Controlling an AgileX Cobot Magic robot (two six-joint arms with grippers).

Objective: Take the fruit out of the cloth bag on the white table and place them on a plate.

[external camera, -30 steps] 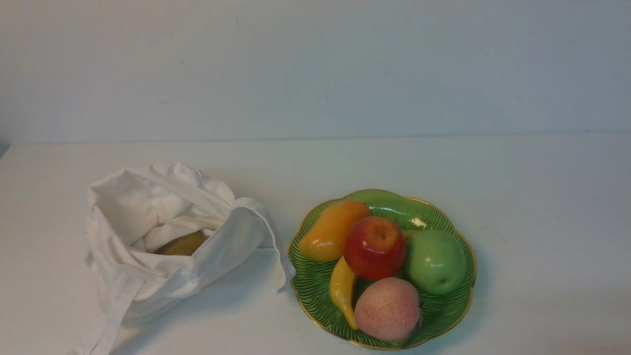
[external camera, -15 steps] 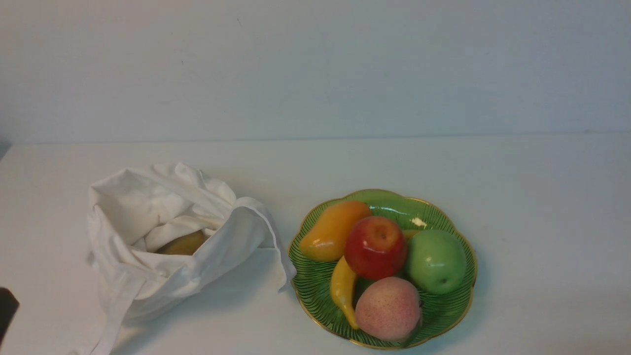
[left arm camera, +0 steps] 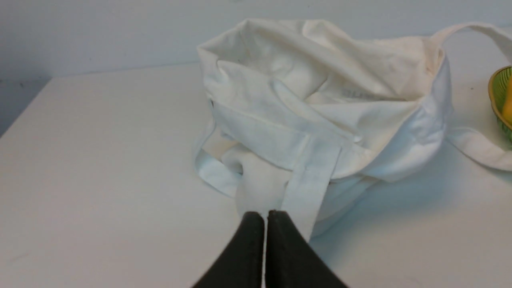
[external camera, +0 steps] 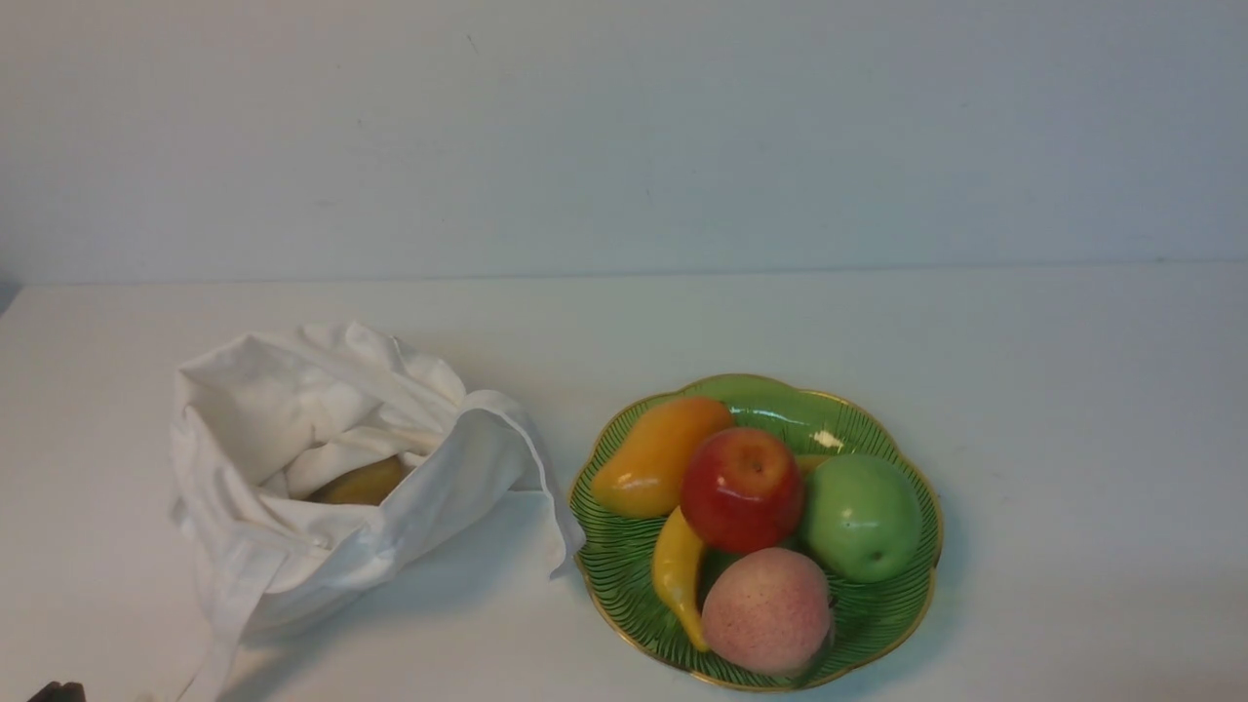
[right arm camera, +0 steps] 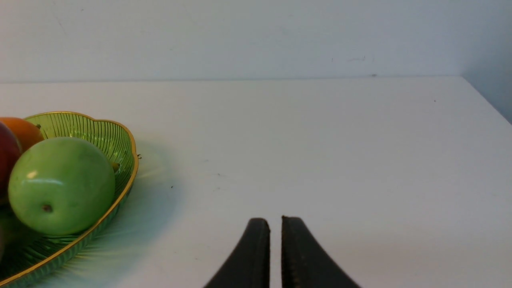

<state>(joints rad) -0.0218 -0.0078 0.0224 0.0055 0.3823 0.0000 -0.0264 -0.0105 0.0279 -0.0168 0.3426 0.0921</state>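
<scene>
The bag (left arm camera: 320,112) slumps on the table (external camera: 1072,390), just ahead of the left claw (left arm camera: 265,218), whose jaws are pressed together, empty. An olive fruit (external camera: 363,482) peeks from the bag's mouth. The right claw (right arm camera: 275,224), nearly closed and empty, hovers beside the plate (right arm camera: 120,136), where the apple (external camera: 741,489) sits.

An olive-yellow fruit (external camera: 363,482) sits mostly buried under folds of the cloth bag (external camera: 292,468), so its shape is unclear. The bag's strap handle (external camera: 210,639) is cut off by the front view's lower edge. A large orange mango (external camera: 809,463) on the plate (external camera: 877,624) lies left of the red apple.
</scene>
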